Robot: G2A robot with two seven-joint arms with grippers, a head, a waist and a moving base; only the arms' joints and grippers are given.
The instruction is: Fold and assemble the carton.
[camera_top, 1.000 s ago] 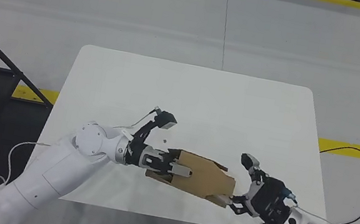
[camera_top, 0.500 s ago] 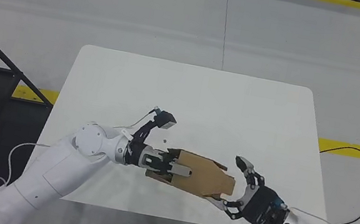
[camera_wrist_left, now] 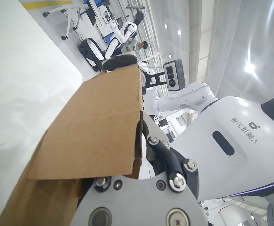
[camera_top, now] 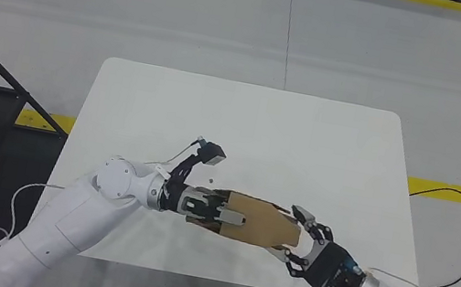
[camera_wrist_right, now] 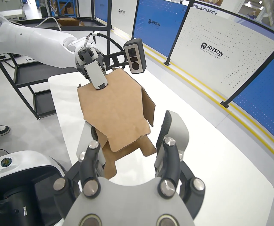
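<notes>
The hall is bright and evenly lit from above. Ceiling lamps point(camera_wrist_left: 249, 68) flare with glare in the left wrist view. The white tabletop point(camera_top: 304, 147) shines, and the carton point(camera_top: 258, 223) throws only a faint, soft shadow on it. In both wrist views, straight lines bend near the edges.

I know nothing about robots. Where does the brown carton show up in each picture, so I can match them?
Top view: carton near the robot-side edge of the table, between left gripper and right gripper.
Left wrist view: carton close up, clamped in the left gripper's fingers.
Right wrist view: carton's near end sits between the right gripper's open fingers.
Shared landmark: the white table beneath it.
</notes>
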